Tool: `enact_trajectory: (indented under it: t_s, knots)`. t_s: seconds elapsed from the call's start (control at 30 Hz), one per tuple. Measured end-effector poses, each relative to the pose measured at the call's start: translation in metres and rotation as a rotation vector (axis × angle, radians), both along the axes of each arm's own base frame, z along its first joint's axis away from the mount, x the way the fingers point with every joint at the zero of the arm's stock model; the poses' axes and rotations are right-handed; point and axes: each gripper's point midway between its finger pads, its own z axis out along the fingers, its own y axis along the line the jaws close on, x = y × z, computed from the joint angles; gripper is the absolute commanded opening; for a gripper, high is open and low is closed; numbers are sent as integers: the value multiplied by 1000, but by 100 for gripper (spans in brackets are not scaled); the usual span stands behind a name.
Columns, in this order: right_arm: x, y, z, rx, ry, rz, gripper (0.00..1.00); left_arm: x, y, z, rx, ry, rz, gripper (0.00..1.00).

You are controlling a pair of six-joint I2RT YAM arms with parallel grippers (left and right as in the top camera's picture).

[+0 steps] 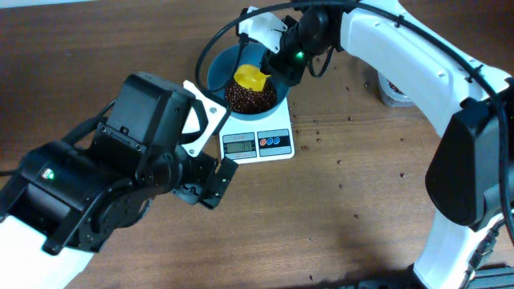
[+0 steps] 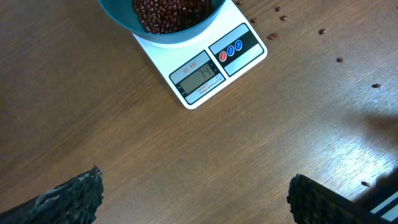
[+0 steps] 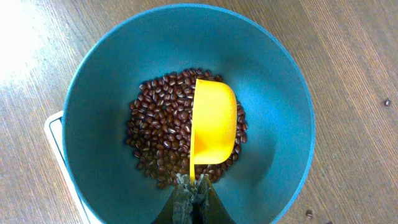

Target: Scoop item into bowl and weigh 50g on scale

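Note:
The teal-blue bowl stands on the white scale and holds a heap of dark reddish-brown beans. In the right wrist view the beans lie in the bowl. My right gripper is shut on the handle of a yellow scoop, turned on its side over the beans; it also shows in the overhead view. My left gripper is open and empty over bare table in front of the scale, whose display is lit.
Loose beans are scattered on the wooden table right of the scale, and show in the left wrist view. A round container stands at the back right, partly hidden by my right arm. My left arm fills the lower left.

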Motion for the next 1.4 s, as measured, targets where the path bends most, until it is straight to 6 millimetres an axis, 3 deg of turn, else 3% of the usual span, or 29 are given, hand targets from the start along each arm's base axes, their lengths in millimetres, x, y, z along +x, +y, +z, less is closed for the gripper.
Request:
enact_trajectory:
  t_s: [0.63, 0.9, 1.17, 1.3, 1.4]
  knots:
    - [-22, 13, 6, 158, 181, -61, 4, 0, 0, 0, 0, 0, 0, 99]
    - [-18, 0, 18, 289, 268, -118, 4, 0, 0, 0, 0, 0, 0, 99]
    - [1, -31, 51, 507, 331, -205, 4, 0, 0, 0, 0, 0, 0, 99]
    - [2, -33, 51, 510, 335, -216, 4, 0, 0, 0, 0, 0, 0, 99]
    - [4, -31, 36, 392, 291, -235, 4, 0, 0, 0, 0, 0, 0, 99]
